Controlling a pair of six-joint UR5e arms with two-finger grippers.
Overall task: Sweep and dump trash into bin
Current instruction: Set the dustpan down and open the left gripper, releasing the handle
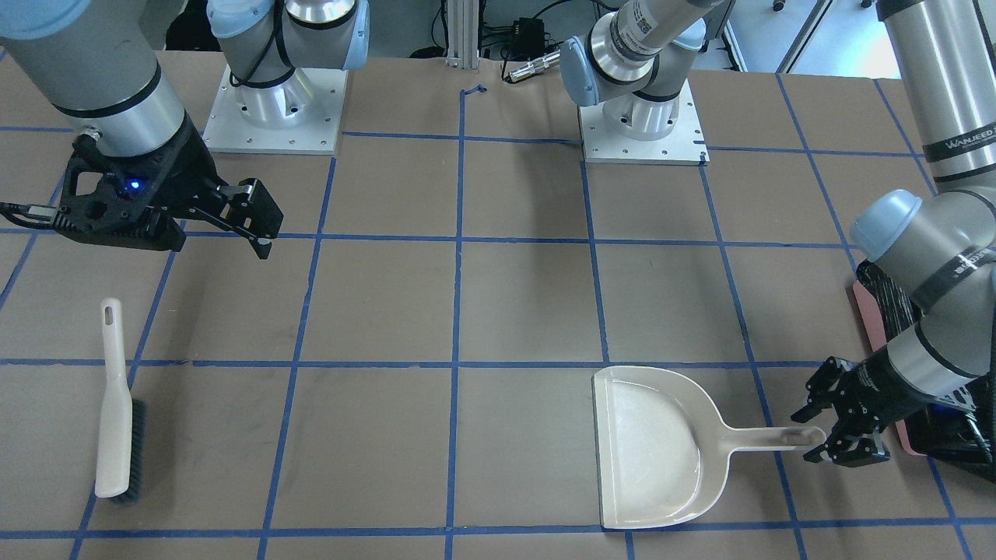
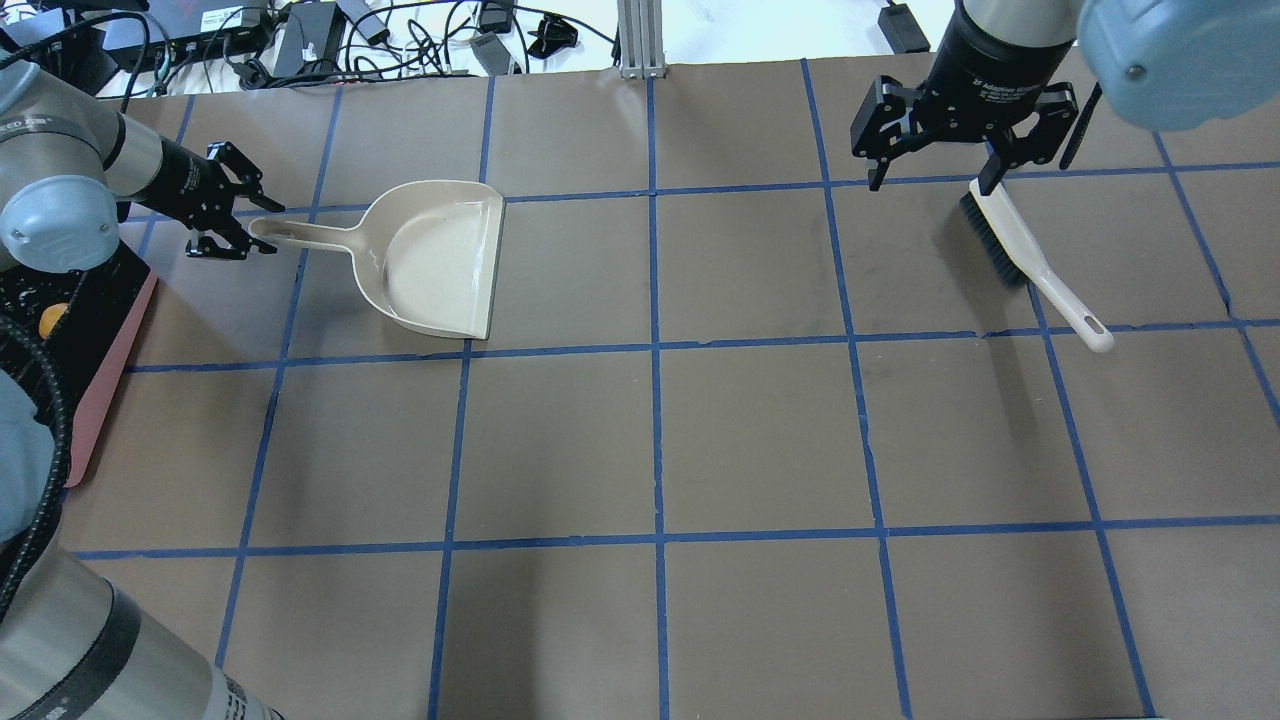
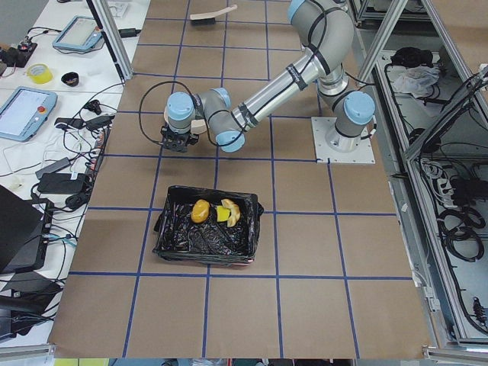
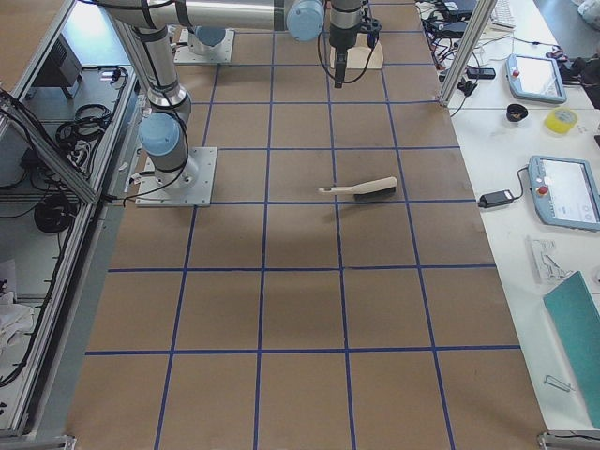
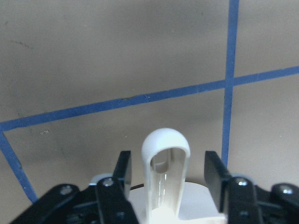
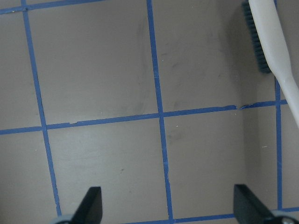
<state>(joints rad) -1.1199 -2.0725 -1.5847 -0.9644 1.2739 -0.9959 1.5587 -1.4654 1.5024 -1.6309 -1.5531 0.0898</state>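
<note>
The trash, an orange lump [image 3: 200,210], a yellow sponge [image 3: 223,214] and a pale slice [image 3: 232,212], lies inside the black-lined bin [image 3: 198,248]. The bin's pink side [image 2: 110,370] shows at the table's left edge. A beige dustpan [image 2: 440,260] lies flat and empty on the table. My left gripper [image 2: 235,225] is open, its fingers [image 5: 212,172] on either side of the handle tip [image 5: 166,144] with gaps showing. Above the bristle end of the white brush [image 2: 1020,250], my right gripper [image 2: 930,180] hangs open and holds nothing.
Brown paper with blue tape gridlines covers the table [image 2: 660,450]. The two arm bases [image 1: 272,101] stand on white plates at the robot's side. Cables and power bricks [image 2: 300,40] lie beyond the far edge.
</note>
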